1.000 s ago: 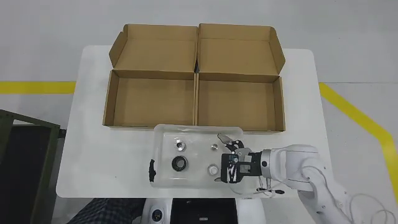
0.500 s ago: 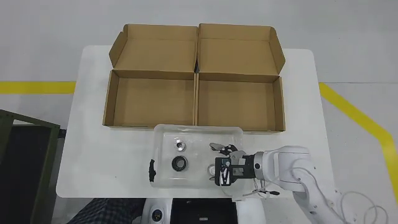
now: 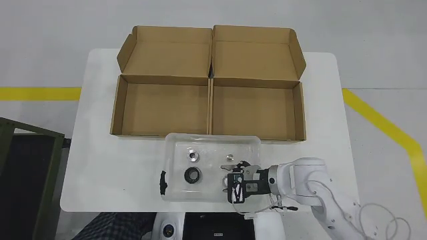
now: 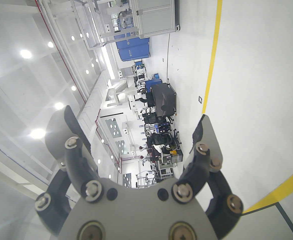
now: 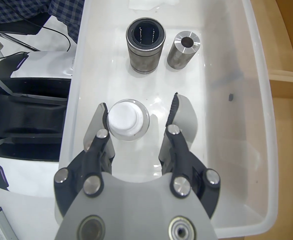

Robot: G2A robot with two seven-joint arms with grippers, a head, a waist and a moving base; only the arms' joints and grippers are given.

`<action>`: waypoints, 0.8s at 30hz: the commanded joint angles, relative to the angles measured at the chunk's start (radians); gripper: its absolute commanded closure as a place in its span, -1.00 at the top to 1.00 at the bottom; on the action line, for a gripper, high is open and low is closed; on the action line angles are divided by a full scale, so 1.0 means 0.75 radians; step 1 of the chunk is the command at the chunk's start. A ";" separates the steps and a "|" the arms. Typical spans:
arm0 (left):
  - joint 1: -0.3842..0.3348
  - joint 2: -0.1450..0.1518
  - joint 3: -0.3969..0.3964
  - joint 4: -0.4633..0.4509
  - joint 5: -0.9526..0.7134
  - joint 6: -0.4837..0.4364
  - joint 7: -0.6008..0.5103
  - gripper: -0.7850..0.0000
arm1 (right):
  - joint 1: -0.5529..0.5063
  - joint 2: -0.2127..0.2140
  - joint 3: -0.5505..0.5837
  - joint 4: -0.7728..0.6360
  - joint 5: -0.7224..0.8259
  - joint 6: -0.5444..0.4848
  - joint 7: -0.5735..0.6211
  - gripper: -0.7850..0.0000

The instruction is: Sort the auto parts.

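While left gripper (image 4: 136,113) gapes empty, right gripper (image 5: 138,101) straddles white cap (image 5: 123,120), half open, bearing (image 3: 193,174) at cap's 9 o'clock.

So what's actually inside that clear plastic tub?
Inside the tub stand a dark ringed cylinder and a smaller steel sleeve. A white round part sits between the fingers of the open right gripper. The gripper hides the tub floor beneath it.

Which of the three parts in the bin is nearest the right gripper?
The white round part, sitting between the fingers of the open right gripper; the dark bearing sleeve and the steel cylinder stand farther off.
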 commanded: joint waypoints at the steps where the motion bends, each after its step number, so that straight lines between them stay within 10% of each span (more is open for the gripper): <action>1: 0.000 0.000 0.000 0.000 0.000 0.000 0.000 1.00 | 0.004 0.001 -0.005 0.004 0.001 -0.001 0.002 -0.07; 6: 0.000 0.000 0.000 0.000 0.000 0.000 0.000 1.00 | 0.016 0.004 -0.024 0.015 0.008 -0.006 0.010 -0.22; 11: 0.000 0.000 0.000 0.000 0.000 0.000 0.000 1.00 | 0.026 0.009 -0.025 0.021 0.027 -0.008 0.011 -1.00; 24: 0.000 0.000 0.000 0.000 0.000 0.000 0.000 1.00 | 0.002 0.036 0.067 -0.081 0.099 -0.010 -0.055 -1.00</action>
